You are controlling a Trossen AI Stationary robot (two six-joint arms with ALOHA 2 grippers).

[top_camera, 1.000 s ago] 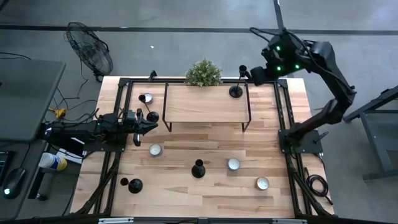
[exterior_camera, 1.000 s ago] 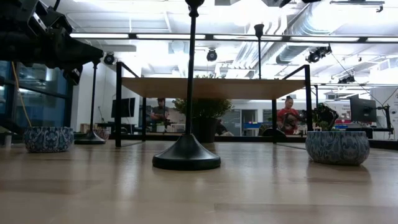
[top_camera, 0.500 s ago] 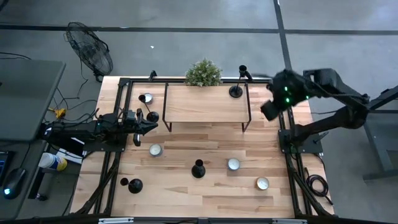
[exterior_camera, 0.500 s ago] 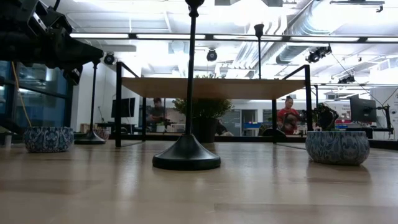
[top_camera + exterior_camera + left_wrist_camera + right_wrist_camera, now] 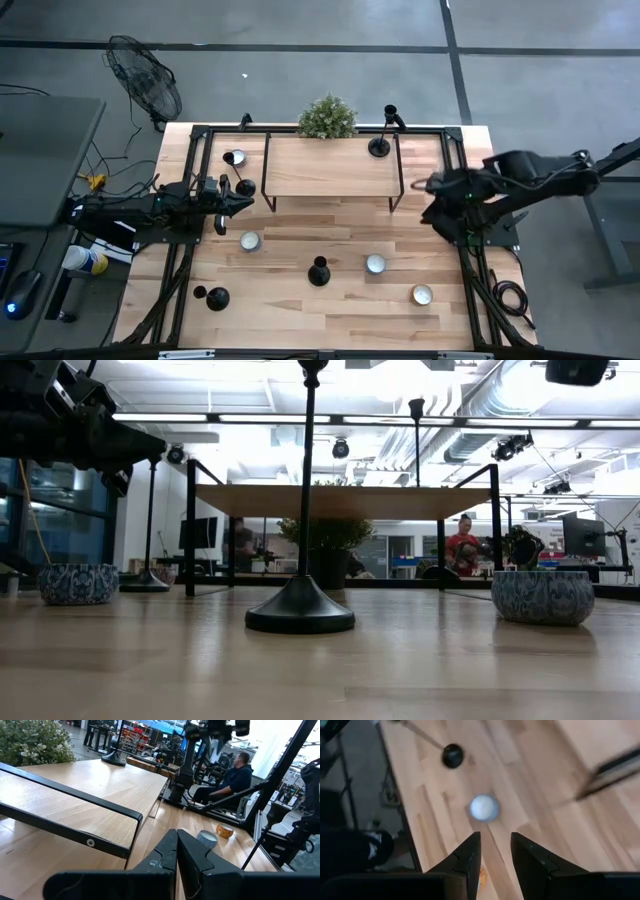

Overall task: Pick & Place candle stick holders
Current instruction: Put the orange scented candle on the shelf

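One black candle stick holder (image 5: 380, 146) stands by its round base on the far right corner of the raised wooden shelf (image 5: 330, 166). Another (image 5: 318, 272) (image 5: 300, 610) stands mid-table, a third (image 5: 217, 297) near the front left, and a fourth (image 5: 243, 186) just beyond my left gripper (image 5: 236, 201) (image 5: 176, 839), which rests shut and level at the table's left. My right gripper (image 5: 430, 205) (image 5: 495, 845) hangs open above the table's right side, tipped downward, with nothing between its fingers. Its view takes in the mid-table holder's base (image 5: 452, 755).
Small patterned bowls sit on the table (image 5: 250, 241) (image 5: 375, 264) (image 5: 422, 294) (image 5: 235, 158). A potted plant (image 5: 327, 117) stands behind the shelf. A black frame rail (image 5: 460, 215) runs along the right edge. People sit in the room beyond the table.
My right gripper has swung away from the holder on the shelf's far right corner, toward the table's near edge along the right side, and has come down while its wrist rolled. That holder stays upright on the shelf.
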